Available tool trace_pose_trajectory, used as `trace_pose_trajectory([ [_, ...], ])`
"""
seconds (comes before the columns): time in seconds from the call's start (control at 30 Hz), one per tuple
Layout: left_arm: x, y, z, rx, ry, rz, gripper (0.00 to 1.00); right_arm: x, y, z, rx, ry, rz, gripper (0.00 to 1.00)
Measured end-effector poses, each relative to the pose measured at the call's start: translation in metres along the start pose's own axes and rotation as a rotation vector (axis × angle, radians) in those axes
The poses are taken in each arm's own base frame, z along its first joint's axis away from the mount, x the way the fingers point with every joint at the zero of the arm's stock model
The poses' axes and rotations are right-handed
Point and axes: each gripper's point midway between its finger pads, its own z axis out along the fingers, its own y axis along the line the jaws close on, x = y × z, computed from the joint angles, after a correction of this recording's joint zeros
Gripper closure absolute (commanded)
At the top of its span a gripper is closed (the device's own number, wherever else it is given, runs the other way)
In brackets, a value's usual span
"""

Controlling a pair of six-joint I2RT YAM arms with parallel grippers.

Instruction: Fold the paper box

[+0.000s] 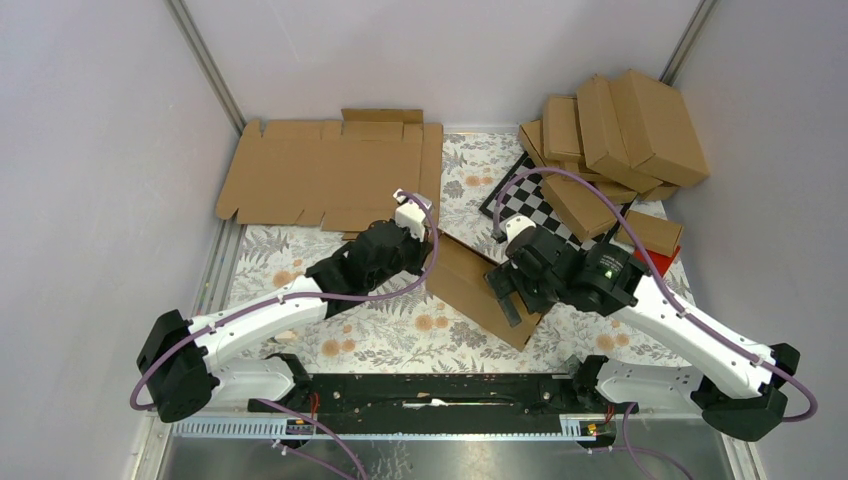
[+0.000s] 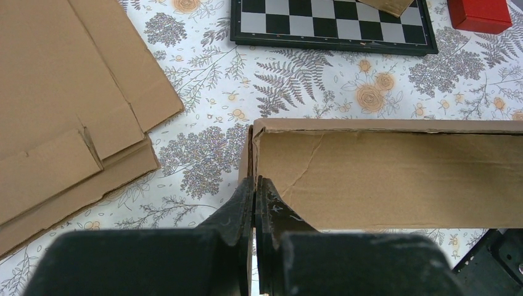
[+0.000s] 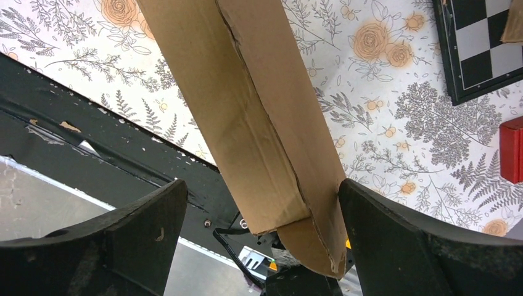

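The partly folded paper box (image 1: 470, 285) is held up above the floral tabletop (image 1: 380, 335). The left end effector (image 2: 254, 183) pinches its corner wall tight; the right end effector (image 3: 262, 191) gapes wide astride the other end.

I see the paper box (image 1: 478, 285) as plain brown corrugated cardboard, already folded into a long, shallow rectangular carton. It stretches diagonally from one set of fingers to the other. Its narrow end wall runs straight into my left fingers (image 2: 237, 213), which pinch it at the corner. The broad panel extends to the right of them and carries a slanted crease. The other end passes between my spread right fingers (image 3: 145, 228), nearly touching one and well clear of the other, with a flap edge jutting out beside it
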Motion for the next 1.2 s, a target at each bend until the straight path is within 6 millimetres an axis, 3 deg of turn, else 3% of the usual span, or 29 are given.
trace_pose_trajectory([
  [0.53,0.001,-0.007,0.0,0.044,0.007,-0.004,0.96,0.017,0.009,0.027,0.004,0.095,0.032,0.01],
  [0.67,0.001,-0.009,-0.001,0.049,0.008,-0.02,0.82,0.018,0.01,0.031,0.019,0.112,0.043,0.04],
  [0.83,0.003,-0.01,-0.005,0.05,0.02,-0.05,0.54,0.018,0.009,0.032,0.037,0.117,0.045,0.14],
  [1.13,0.011,-0.007,-0.038,0.05,0.085,-0.119,0.16,0.019,0.009,0.032,0.041,0.126,0.044,0.15],
  [1.2,0.004,-0.008,-0.042,0.053,0.085,-0.144,0.02,0.019,0.009,0.032,0.041,0.126,0.044,0.15],
])
